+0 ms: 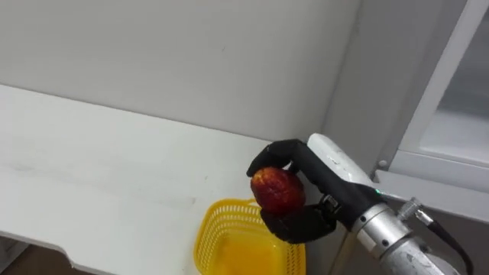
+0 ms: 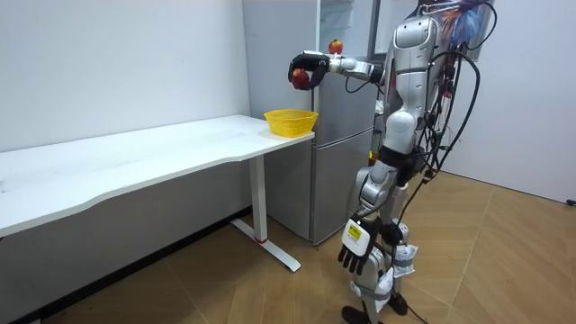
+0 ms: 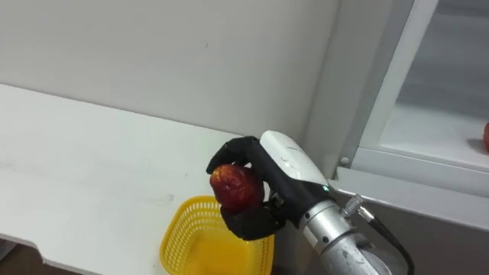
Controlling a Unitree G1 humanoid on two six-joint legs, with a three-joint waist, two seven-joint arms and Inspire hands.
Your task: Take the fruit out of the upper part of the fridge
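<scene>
A: Right hand (image 1: 309, 172), state?
B: Clamped on a red apple (image 1: 276, 189), with fingers and thumb curled round it. It sits at the lower centre of the eye views, and the arm enters from the lower right

A: Apple against the basket?
B: Held in the air above the yellow basket (image 1: 229, 237), apart from it and not inside. The basket stands at the end of the white bench (image 1: 99, 160), at the bottom centre of the frame

A: Fridge?
B: The grey fridge (image 2: 346, 171) is just beside that bench end, on the right of the frame. The upper compartment is open and its white shelf (image 3: 428, 160) shows. A second red fruit (image 3: 485, 137) lies on the shelf at the right edge of the right eye view

A: Left hand (image 2: 357, 247)?
B: In the room view it hangs low beside the leg, lower centre-right. The fingers are loose and hold nothing

A: Stance?
B: Upright on the wooden floor (image 2: 504, 261) in front of the fridge, with the right arm stretched toward the room view's left, over the bench end
</scene>
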